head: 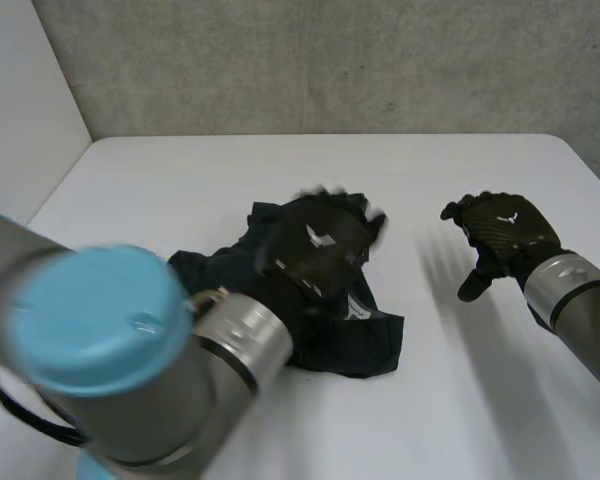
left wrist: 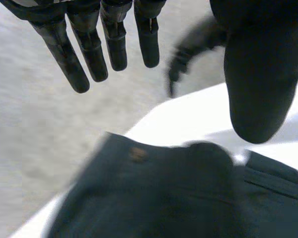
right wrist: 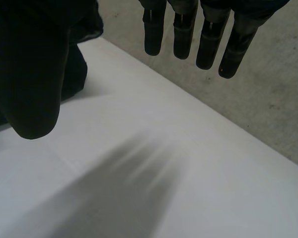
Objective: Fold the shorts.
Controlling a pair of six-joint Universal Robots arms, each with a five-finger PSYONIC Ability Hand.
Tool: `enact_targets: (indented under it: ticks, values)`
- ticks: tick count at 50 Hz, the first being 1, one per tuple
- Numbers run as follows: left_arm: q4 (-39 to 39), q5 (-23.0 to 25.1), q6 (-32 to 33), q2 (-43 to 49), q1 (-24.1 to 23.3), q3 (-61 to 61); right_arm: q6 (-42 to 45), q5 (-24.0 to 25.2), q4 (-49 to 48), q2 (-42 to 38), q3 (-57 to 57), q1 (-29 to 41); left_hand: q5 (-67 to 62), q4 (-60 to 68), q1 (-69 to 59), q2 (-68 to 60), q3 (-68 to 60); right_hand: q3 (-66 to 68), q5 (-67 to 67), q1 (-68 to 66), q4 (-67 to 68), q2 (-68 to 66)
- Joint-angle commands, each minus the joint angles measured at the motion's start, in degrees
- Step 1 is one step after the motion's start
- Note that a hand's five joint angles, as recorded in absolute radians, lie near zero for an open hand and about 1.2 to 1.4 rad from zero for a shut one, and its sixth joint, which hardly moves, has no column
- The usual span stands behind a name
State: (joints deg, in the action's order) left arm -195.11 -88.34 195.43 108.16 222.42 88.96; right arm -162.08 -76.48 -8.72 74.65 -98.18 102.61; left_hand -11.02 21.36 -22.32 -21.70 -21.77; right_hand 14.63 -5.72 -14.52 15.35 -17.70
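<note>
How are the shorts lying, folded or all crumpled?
Crumpled, not folded: the dark shorts lie in an uneven bunched heap on the white table.

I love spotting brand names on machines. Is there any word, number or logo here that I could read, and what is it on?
No words or numbers can be read.
Left hand: white emblem on its back, no letters.
Right hand: the same emblem, no letters.
Shorts: small white mark, too blurred to read.
Shorts, left wrist view: small brownish patch, too blurred to read.
</note>
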Motion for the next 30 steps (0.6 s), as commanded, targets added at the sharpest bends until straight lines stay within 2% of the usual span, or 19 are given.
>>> enact_targets:
  ticks: [1, 4, 10, 13, 16, 19, 24, 30]
  values:
    - [0.26, -0.78, -1.1, -14.62, 6.87, 5.16, 0.02, 0.01, 3.17, 3.82, 2.82, 0.4, 1.38, -1.72, 2.69, 2.07, 2.13, 1.67, -0.58, -1.78, 0.95, 1.4]
    - [0.44, -0.7, -2.42, -17.62, 10.21, 6.31, -0.07, 0.54, 6.5, 7.16, 4.48, 1.19, 1.38, -1.72, 2.69, 2.07, 2.13, 2.18, -1.09, -2.29, 1.46, 0.89]
    - [7.28, -0.52, -4.71, -18.95, 23.3, 7.19, -0.86, 2.48, 16.26, 8.49, 9.84, 6.98, 0.21, -0.54, 1.51, 0.89, 0.96, 2.01, -0.92, -2.12, 1.29, 1.06]
    - [11.67, 0.18, -4.8, -16.33, 28.49, 7.28, -0.95, 2.13, 21.8, 7.27, 13.45, 10.94, -0.29, -0.04, 1.01, 0.39, 0.46, 1.17, -0.08, -1.28, 0.46, 1.9]
    - [12.56, 1.4, -3.83, -11.41, 31.92, 6.76, -1.74, 0.82, 24.18, 3.24, 17.04, 15.58, -0.47, 0.13, 0.84, 0.22, 0.28, 0.5, 0.59, -0.61, -0.21, 2.57]
    - [12.57, 2.9, -2.78, -8.41, 33.6, 6.14, -2.97, -1.64, 24.62, 0.42, 20.04, 19.81, -0.63, 0.3, 0.67, 0.05, 0.12, 0.16, 0.93, -0.27, -0.56, 2.91]
    - [12.92, 8.78, -0.41, -0.17, 38.16, 3.86, -3.33, -8.23, 24.19, -3.71, 23.65, 27.19, -1.14, 0.8, 0.16, -0.45, -0.39, 0.16, 0.93, -0.27, -0.56, 2.91]
    - [12.83, 13.01, 1.79, 6.44, 38.97, 1.83, -2.89, -12.55, 21.55, -10.57, 25.58, 30.45, -1.31, 0.97, 0.0, -0.62, -0.56, 0.33, 0.76, -0.44, -0.39, 2.74]
